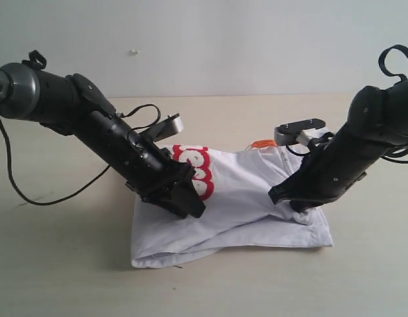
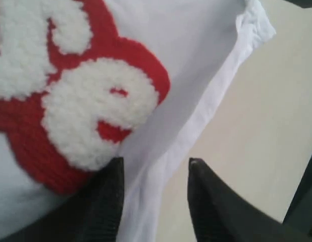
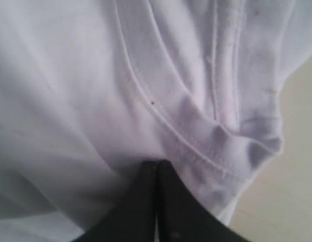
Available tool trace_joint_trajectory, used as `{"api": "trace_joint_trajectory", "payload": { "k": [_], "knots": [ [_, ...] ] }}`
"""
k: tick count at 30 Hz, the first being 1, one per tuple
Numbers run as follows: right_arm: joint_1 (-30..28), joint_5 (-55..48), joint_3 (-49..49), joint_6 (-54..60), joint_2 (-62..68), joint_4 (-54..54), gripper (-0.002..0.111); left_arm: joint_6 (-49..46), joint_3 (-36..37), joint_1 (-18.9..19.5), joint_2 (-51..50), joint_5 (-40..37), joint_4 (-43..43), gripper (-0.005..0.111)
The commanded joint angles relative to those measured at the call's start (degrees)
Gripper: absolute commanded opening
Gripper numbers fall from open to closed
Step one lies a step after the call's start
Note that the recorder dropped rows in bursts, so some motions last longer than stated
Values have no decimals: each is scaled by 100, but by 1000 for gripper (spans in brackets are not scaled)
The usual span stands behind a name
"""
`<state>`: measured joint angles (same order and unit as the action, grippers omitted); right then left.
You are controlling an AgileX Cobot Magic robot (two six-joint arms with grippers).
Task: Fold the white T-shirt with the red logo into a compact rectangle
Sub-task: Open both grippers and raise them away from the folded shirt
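White T-shirt [image 1: 250, 198], partly folded, lies at the middle of the table [image 1: 59, 264]. Its doubled edge is on the near side, and a small orange neck tag [image 1: 263, 143] shows at the far edge. Red logo [image 1: 194, 173] — fuzzy white letters on a red ground — faces up on the shirt's left part. Left gripper [image 1: 185, 201] is a little above the cloth just beside the logo. The left wrist view shows its jaws parted: one finger [image 2: 108, 201] hovers over fabric next to the last letter, the other sits over the layered hem where shirt meets bare table. Right gripper [image 1: 288, 198] is on the shirt's right part. The right wrist view shows its jaws pressed together at a puckered, stitched hem — apparently pinching the cloth.
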<state>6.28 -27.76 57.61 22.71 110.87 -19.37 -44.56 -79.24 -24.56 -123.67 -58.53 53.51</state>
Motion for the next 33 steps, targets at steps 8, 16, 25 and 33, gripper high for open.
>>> {"api": "trace_joint_trajectory", "payload": {
  "k": [8, 16, 25, 33],
  "knots": [
    [-29, 462, -62, 14, -1860, -75, 0, 248, 0, 784, 1228, -90, 36, 24],
    [-29, 2, -62, -38, -2680, 490, 0, 1388, 147, 1139, 2139, 102, -1405, 0],
    [-29, -226, -125, -883, -3058, 1295, 0, 2148, 1645, 1139, 3602, 2533, -2011, 0],
    [-29, 152, -677, -1256, -3571, 1540, 0, 2235, 2732, 1139, 4486, 3609, -1953, 0]
  ]
}}
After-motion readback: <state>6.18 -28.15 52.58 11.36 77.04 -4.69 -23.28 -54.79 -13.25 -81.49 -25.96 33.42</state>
